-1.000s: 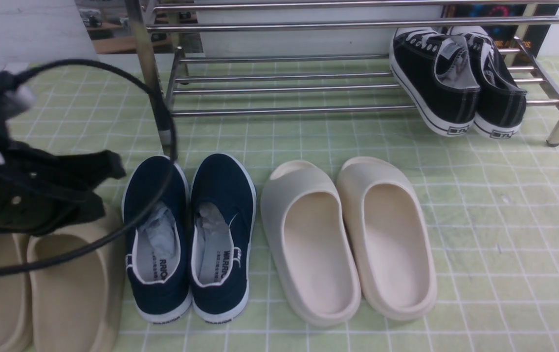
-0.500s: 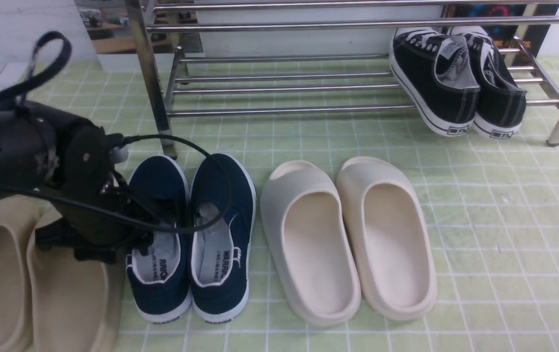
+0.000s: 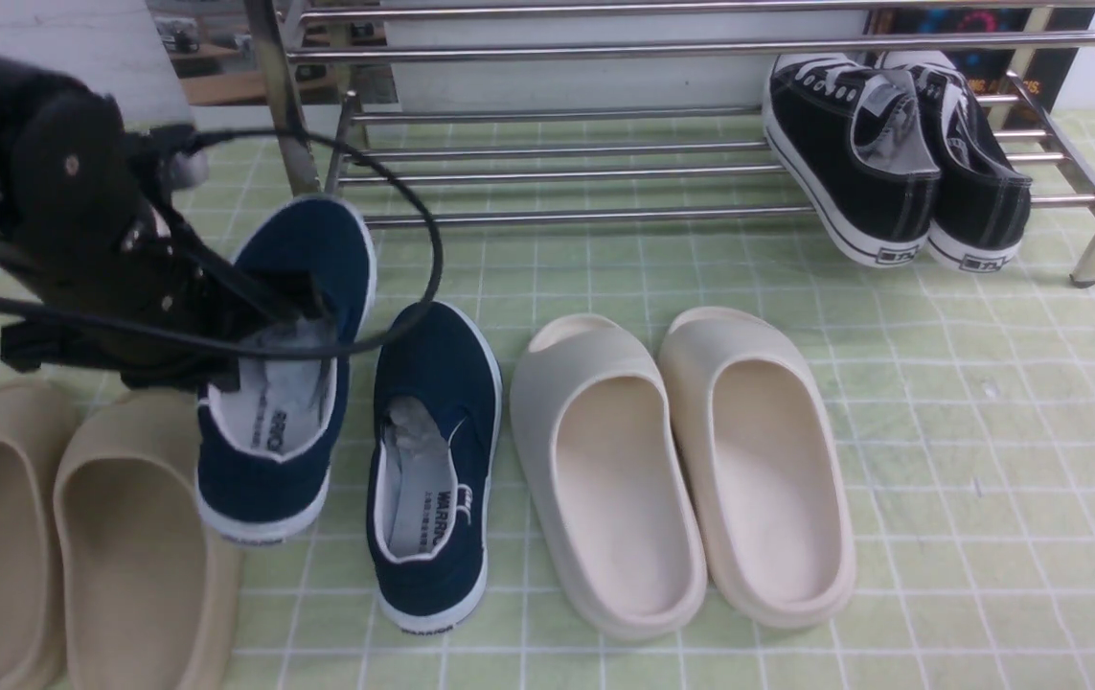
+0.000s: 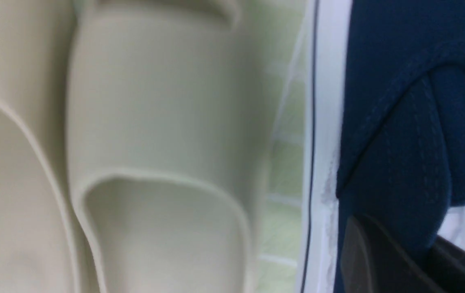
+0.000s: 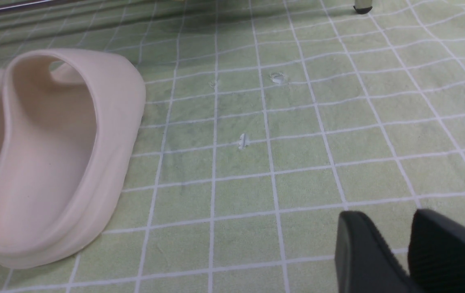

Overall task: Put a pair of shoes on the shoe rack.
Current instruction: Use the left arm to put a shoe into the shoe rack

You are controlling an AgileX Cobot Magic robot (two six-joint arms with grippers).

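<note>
The pair of shoes is split. One navy slip-on (image 3: 303,249) hangs tilted above the mat, toe pointing towards the shoe rack (image 3: 557,217). My left gripper (image 3: 284,309) is shut on the side wall by its opening. In the left wrist view one finger (image 4: 362,252) lies outside the navy canvas (image 4: 399,81) and the other inside. The second navy shoe (image 3: 437,383) rests flat on the green mat. My right gripper (image 5: 387,215) is open over bare mat with nothing between its fingers; it is out of the front view.
Black lace-up sneakers (image 3: 892,153) lean on the rack's lower bars at the right. Cream slides (image 3: 604,479) lie right of the navy shoe on the mat, one also close to the right gripper (image 5: 53,162). Tan slides (image 3: 135,556) lie under the left arm.
My left gripper came down on the left navy shoe, shut on its side wall, and lifted it up and back towards the rack. The other navy shoe has not moved.
</note>
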